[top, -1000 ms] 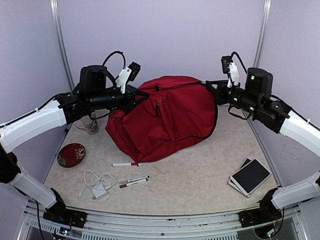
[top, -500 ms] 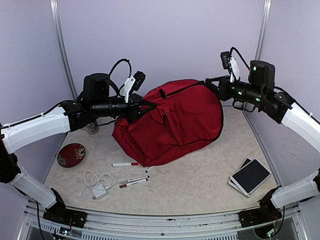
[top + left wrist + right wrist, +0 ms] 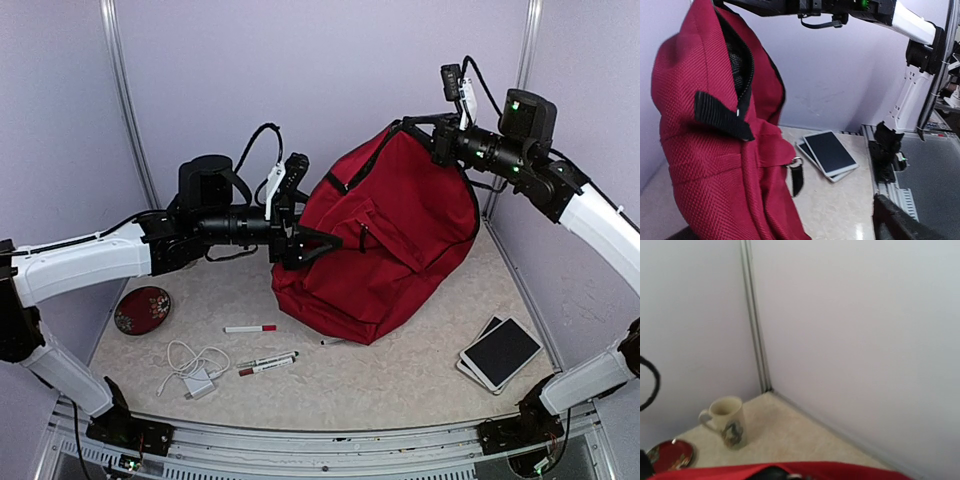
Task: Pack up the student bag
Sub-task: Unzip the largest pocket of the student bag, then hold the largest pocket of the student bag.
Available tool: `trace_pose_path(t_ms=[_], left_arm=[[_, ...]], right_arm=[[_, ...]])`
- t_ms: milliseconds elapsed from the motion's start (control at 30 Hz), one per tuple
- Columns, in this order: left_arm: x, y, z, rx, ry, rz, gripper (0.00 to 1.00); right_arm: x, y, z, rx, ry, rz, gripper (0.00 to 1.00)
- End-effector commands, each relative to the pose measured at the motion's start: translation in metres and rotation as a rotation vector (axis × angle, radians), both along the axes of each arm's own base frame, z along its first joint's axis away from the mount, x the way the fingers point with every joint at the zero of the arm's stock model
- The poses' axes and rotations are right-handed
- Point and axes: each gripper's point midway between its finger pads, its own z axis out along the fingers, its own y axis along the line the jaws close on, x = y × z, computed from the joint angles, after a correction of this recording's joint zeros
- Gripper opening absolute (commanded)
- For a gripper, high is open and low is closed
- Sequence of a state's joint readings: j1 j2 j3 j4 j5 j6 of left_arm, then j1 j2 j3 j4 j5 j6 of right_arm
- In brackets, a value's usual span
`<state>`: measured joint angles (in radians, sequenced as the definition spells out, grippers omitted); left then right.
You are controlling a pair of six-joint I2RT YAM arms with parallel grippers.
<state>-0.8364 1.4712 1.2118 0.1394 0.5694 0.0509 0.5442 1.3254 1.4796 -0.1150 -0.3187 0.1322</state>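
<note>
Right claw (image 3: 436, 143) is clenched on the black top strap of the student bag (image 3: 400, 240) and holds that end high near the back wall. The dark-red bag hangs tilted from this grip, with its lower end in the air above the middle of the desk (image 3: 400, 390). Left claw (image 3: 318, 248) reaches in from the left at the bag's front. Its fingers (image 3: 900, 222) are spread wide and grasp nothing; it sits just beside the fabric, and I cannot tell whether it touches.

The left wrist view shows the bag's zipper parted at the top, with grey mesh lining inside. A black strap crosses the front, and a metal ring with a short black tab sits lower down.

Two tablets (image 3: 500, 352) lie stacked near the desk's right front corner, well apart from the bag, the upper one shifted slightly off the lower. A round red dish (image 3: 142, 309) lies at the left edge. A cream mug (image 3: 729, 421) stands upright in the back left corner, near the dish. A white charger with its coiled cable (image 3: 195, 368) lies at the left front. Just right of it, two markers (image 3: 267, 362) lie side by side. A single red-capped marker (image 3: 250, 328) lies between those and the bag.
</note>
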Motion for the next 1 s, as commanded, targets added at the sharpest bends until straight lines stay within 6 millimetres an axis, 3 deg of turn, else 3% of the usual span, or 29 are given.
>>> trace_pose_path(t_ms=[0,133,267,433,567,733,900,967], left_arm=[[-0.023,0.011,-0.011,0.044,0.135,-0.204,0.99],[0.005,0.039,0.015,0.001,0.148,-0.081,0.99],[0.055,0.061,0.040,-0.013,-0.003,0.278,0.99],[0.054,0.046,0.059,-0.022,-0.020,0.239,0.99],[0.066,0.029,0.039,0.052,0.016,0.259,0.99],[0.062,0.000,0.018,0.130,0.058,0.201,0.99],[0.081,0.001,-0.003,0.155,0.119,0.231,0.99],[0.079,-0.001,-0.005,0.143,0.150,0.200,0.99]], right_arm=[[-0.010,0.016,-0.023,0.015,0.030,0.114,0.00],[-0.025,0.029,-0.046,-0.011,0.039,0.193,0.00],[-0.034,0.039,-0.060,-0.006,0.048,0.229,0.00],[-0.043,0.055,-0.066,-0.016,0.050,0.276,0.00],[-0.043,0.057,-0.061,-0.009,0.052,0.270,0.00],[-0.043,0.059,-0.063,-0.008,0.053,0.276,0.00],[-0.044,0.060,-0.063,-0.003,0.053,0.278,0.00],[-0.043,0.060,-0.064,-0.005,0.054,0.275,0.00]])
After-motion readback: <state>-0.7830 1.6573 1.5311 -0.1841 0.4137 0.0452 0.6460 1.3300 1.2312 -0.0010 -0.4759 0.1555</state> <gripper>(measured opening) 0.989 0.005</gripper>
